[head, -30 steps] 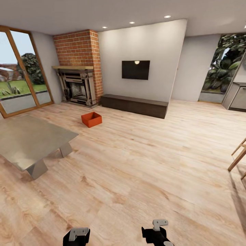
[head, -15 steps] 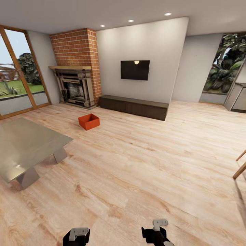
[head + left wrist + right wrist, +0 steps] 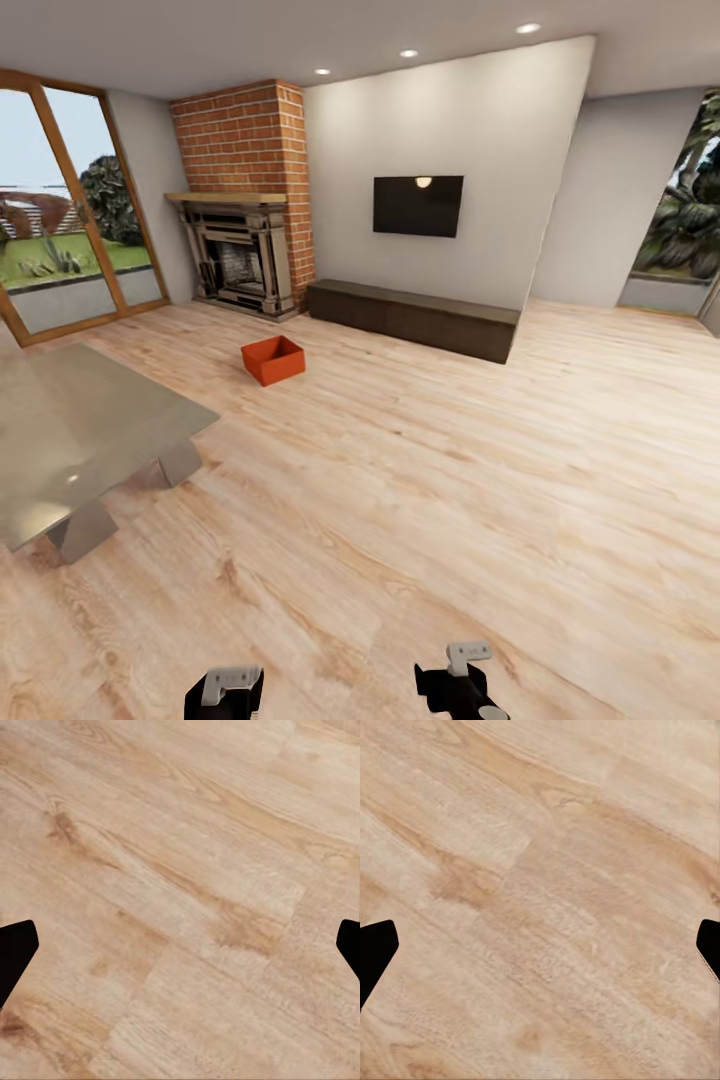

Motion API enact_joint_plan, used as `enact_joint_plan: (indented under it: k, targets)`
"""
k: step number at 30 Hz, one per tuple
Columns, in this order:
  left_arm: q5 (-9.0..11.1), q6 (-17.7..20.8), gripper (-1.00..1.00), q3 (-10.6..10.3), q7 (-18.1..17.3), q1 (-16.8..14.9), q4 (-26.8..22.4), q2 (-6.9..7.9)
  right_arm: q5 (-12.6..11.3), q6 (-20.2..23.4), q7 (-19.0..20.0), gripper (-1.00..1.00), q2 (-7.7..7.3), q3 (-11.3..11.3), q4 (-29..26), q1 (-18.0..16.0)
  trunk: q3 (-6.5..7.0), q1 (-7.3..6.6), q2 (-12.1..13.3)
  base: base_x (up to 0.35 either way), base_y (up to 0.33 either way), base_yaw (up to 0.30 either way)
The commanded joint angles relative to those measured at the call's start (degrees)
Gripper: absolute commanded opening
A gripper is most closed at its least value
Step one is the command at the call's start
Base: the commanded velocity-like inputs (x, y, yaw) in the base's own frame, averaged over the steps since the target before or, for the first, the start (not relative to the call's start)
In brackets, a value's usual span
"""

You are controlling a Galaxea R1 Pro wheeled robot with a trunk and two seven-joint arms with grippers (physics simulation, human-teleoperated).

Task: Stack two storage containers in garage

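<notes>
One orange-red storage container sits on the light wood-plank floor of the living room, well ahead of both grippers and off to the left gripper's side — open top up, just in front of the brick fireplace. The left gripper and right gripper hang low over bare planks, apart from each other. In each wrist view the dark fingertips stand spread at the picture's edges with nothing between them — both are wide apart and empty. A glass-topped table stands ahead on the left gripper's side, nearer than the container.
</notes>
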Motion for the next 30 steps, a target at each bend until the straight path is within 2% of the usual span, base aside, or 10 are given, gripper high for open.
enact_joint_plan:
  k: [1, 13, 21, 30]
  targets:
    - [0.0, -0.2, 1.00, 0.2, -0.1, 0.0, 0.1, -0.02, 0.0, -0.2, -0.1, 1.00, 0.00, 0.1, 0.0, 0.0, -0.06, 0.03, 0.0, 0.346, -0.101, 0.126]
    - [0.0, -0.2, 1.00, 0.2, -0.1, 0.0, 0.1, -0.02, 0.0, -0.2, -0.1, 1.00, 0.00, 0.1, 0.0, 0.0, -0.07, 0.03, 0.0, 0.346, -0.101, 0.049]
    - [0.0, -0.2, 1.00, 0.2, -0.1, 0.0, 0.1, -0.02, 0.0, -0.2, -0.1, 1.00, 0.00, 0.1, 0.0, 0.0, -0.21, 0.03, 0.0, 0.346, -0.101, 0.192]
    - [0.0, -0.2, 1.00, 0.2, -0.1, 0.0, 0.1, -0.02, 0.0, -0.2, -0.1, 1.00, 0.00, 0.1, 0.1, 0.0, -0.24, 0.03, 0.0, 0.346, -0.101, 0.029]
